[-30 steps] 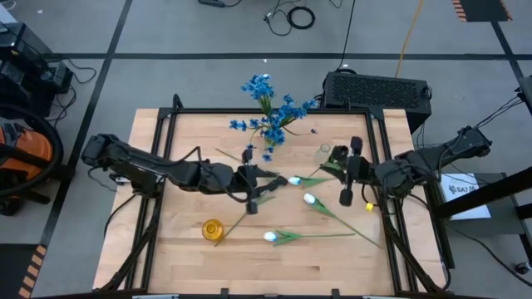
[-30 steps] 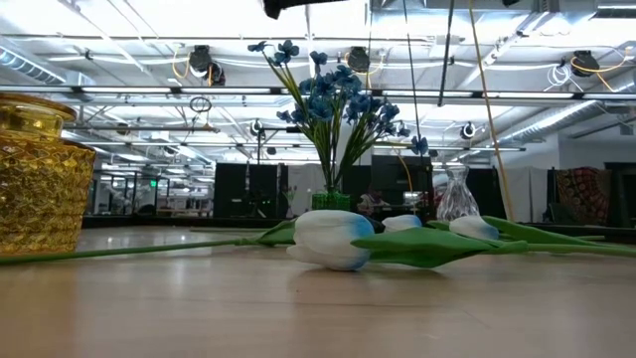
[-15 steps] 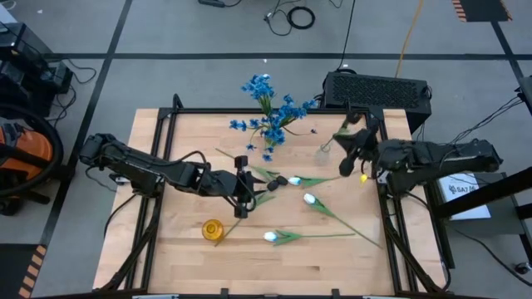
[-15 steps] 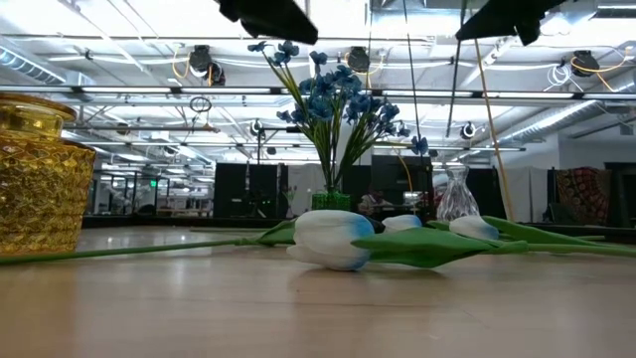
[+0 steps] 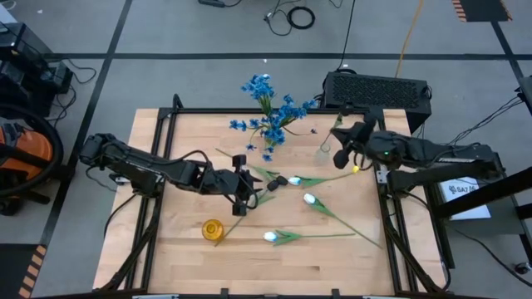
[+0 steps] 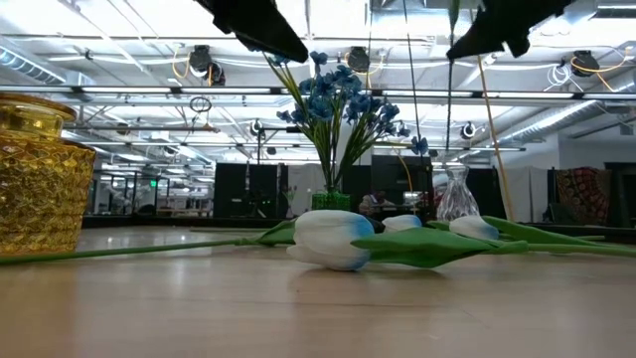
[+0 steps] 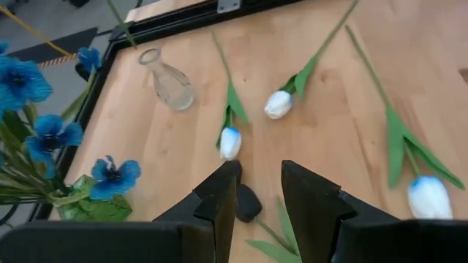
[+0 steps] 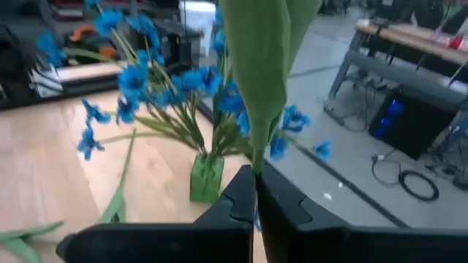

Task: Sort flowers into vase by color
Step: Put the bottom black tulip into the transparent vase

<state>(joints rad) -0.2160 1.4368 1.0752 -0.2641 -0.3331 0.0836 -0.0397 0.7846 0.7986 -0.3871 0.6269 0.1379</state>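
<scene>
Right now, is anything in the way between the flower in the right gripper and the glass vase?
Nothing visible is. The right gripper, shut on the flower, hangs close beside the glass vase. The blue bunch stands off to the side, not between them.

Observed at the table's far edge, centre: green square vase (image 5: 268, 155) with clustered blue flowers (image 5: 271, 106) standing in it. To its right, near the far right corner: clear glass bottle vase (image 5: 324, 151), upright. Amber cut-glass cup (image 5: 213, 228) placed left of centre toward the near side. Three white tulips on long green stems (image 5: 309, 199) lay flat on the wooden tabletop (image 5: 183, 241), between cup and bottle vase.
</scene>
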